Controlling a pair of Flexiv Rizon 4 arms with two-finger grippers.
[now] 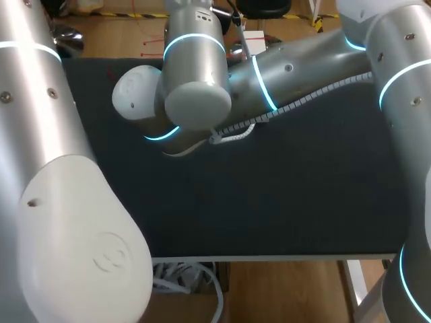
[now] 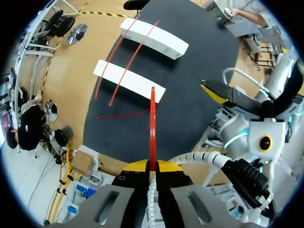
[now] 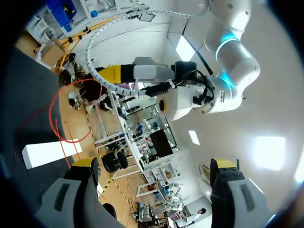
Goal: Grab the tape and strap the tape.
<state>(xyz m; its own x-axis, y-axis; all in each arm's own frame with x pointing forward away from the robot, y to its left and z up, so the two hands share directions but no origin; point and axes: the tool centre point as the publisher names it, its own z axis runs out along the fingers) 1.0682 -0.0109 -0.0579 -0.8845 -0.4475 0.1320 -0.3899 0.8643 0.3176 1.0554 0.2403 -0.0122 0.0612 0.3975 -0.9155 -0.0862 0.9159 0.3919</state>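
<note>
Left pincer (image 2: 152, 166) is clamped on the red tape (image 2: 152, 123), which hangs from it in a loop, free in the air above the dark counter (image 2: 199, 61). Right pincer (image 3: 154, 164) stands wide open, gripping nothing.

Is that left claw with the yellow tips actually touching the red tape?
Touching. The left wrist view shows the red tape running in between the yellow tips of the left gripper, which press on it from both sides.
</note>
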